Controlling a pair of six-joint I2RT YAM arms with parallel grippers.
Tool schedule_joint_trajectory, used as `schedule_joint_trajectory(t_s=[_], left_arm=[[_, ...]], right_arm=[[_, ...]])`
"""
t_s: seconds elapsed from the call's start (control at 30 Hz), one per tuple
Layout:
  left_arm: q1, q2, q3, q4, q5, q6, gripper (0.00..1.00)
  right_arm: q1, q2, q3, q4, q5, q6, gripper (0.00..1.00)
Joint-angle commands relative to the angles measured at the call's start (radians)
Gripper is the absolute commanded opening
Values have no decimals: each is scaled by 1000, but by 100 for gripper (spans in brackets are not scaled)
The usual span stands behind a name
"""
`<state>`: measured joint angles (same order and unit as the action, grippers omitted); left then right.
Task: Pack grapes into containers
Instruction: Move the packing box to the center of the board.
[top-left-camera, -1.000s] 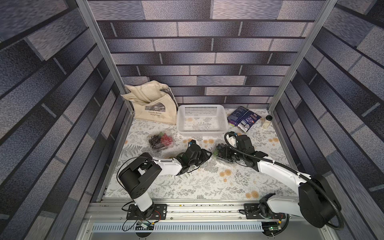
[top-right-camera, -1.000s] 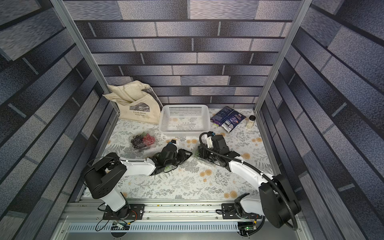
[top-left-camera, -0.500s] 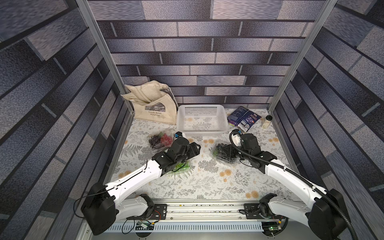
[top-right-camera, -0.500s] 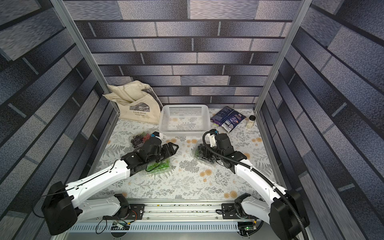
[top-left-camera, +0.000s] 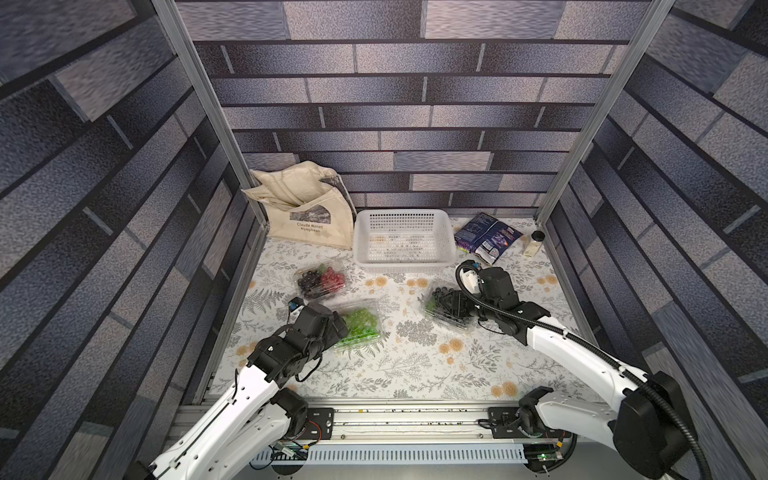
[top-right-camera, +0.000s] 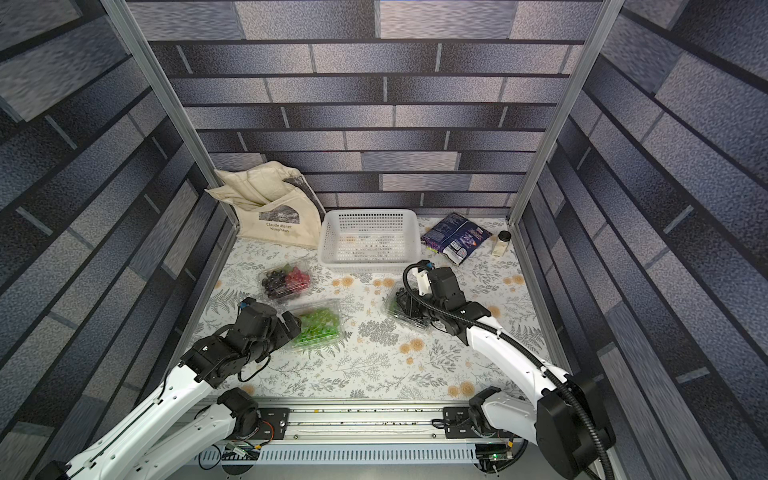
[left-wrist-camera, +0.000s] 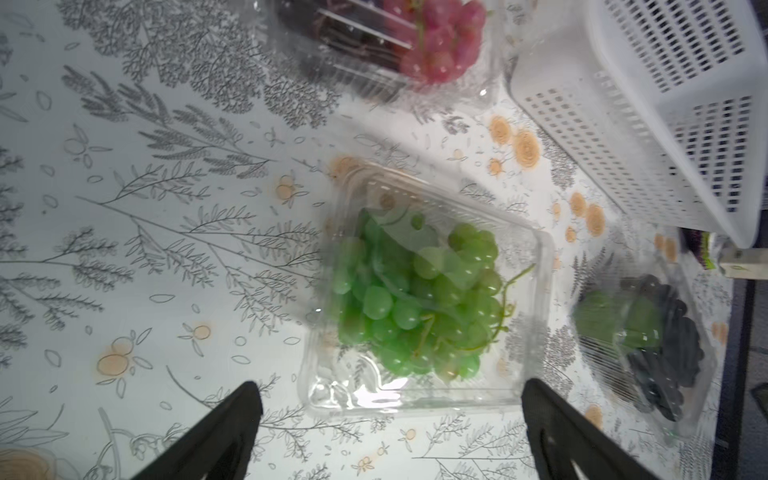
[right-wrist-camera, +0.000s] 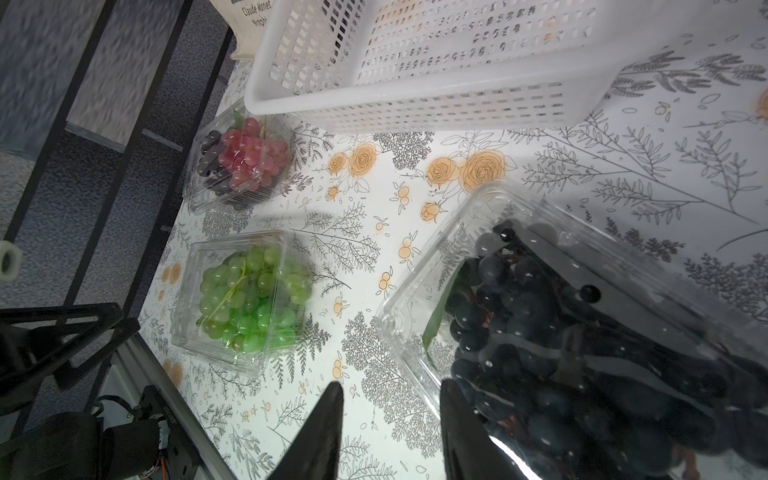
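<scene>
White perforated basket (top-left-camera: 402, 266) at back of floral bench (top-left-camera: 415, 365). Cream tote (top-left-camera: 309, 216) just left of basket, slumped against wall. Dark snack bag (top-left-camera: 486, 237) just right of basket; small jar (top-left-camera: 534, 243) upright beyond the bag.

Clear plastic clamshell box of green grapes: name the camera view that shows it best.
The right wrist view: the clear plastic clamshell box of green grapes sits whole, sharp and unobstructed there. The left wrist view shows it larger but blurred. In both top views it is small, one edge behind the left arm.
</scene>
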<state>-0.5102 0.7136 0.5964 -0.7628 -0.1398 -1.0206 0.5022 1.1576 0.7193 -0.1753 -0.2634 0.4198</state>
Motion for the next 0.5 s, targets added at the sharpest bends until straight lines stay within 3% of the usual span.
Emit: schedule_joint_trajectory(t_s=[0.0, 0.07, 0.27, 0.47], left_arm=[[50, 0, -39, 9, 28, 23, 100], [77, 11, -56, 62, 47, 41, 100], [90, 127, -58, 248, 113, 69, 100], [34, 285, -19, 376, 138, 75, 100]], right_arm=[[1, -13, 22, 5, -9, -3, 46], [0, -20, 15, 0, -3, -6, 53], [2, -30, 2, -8, 4, -4, 57], [1, -50, -8, -22, 19, -4, 58]])
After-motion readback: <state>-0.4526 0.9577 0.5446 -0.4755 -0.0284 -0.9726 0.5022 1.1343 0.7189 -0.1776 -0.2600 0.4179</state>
